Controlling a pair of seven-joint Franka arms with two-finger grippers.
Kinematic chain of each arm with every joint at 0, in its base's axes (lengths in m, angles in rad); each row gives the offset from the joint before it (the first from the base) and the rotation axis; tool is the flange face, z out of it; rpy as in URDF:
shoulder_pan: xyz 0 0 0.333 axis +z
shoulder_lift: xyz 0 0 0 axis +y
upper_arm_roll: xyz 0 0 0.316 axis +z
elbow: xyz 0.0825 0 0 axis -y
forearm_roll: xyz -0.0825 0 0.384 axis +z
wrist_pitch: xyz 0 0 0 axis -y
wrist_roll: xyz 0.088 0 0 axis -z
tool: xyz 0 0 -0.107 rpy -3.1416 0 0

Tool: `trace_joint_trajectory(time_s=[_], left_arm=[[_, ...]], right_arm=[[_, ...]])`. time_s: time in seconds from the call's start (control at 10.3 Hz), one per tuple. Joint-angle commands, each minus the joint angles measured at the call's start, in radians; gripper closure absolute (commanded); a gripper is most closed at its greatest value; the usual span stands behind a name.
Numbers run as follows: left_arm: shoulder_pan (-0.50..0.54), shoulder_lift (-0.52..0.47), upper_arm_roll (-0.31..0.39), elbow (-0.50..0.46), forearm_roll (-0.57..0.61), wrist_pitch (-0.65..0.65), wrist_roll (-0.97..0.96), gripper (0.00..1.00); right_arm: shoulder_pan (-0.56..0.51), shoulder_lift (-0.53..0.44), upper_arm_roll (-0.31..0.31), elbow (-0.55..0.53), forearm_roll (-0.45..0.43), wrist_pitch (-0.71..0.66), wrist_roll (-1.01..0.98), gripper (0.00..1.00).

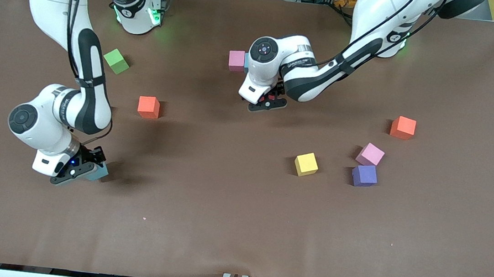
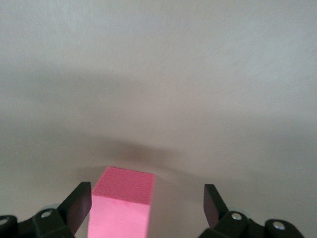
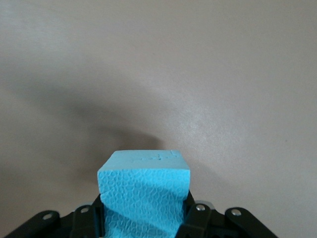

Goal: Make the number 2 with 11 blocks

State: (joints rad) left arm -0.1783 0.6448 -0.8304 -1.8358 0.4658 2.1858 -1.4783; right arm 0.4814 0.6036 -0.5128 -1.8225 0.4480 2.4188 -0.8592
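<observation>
Reading the front view as a clock face with twelve at the bases, I see the table with loose blocks scattered on it. The left gripper sits low near centre, toward twelve. Only its wrist view shows the fingers spread wide around a pinkish block, possibly red, and not clamping it. The right gripper is down at eight o'clock, clamped on a blue block that the front view barely shows. A pink block lies at twelve. A yellow block, a second pink block and a purple block cluster at four, an orange block at three, a red block at nine and the green cube at ten.
</observation>
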Motion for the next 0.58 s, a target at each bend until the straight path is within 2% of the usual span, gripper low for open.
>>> trace_joint_trajectory(time_s=[0.0, 0.19, 0.29, 0.49], left_arm=[[0.049, -0.074, -0.003, 0.006, -0.032, -0.023, 0.000, 0.00], [0.153, -0.088, -0.001, 0.003, -0.013, -0.024, 0.048, 0.00], [0.215, -0.088, 0.001, 0.004, -0.013, -0.024, 0.170, 0.00], [0.325, -0.102, -0.010, 0.006, -0.013, -0.062, 0.268, 0.00]], right_arm=[[0.066, -0.109, 0.005, -0.081, 0.006, -0.009, -0.069, 0.65], [0.158, -0.151, 0.005, -0.084, 0.005, -0.041, -0.089, 0.63], [0.211, -0.156, 0.005, -0.084, 0.005, -0.056, -0.089, 0.63], [0.322, -0.157, 0.004, -0.086, 0.005, -0.079, -0.092, 0.63]])
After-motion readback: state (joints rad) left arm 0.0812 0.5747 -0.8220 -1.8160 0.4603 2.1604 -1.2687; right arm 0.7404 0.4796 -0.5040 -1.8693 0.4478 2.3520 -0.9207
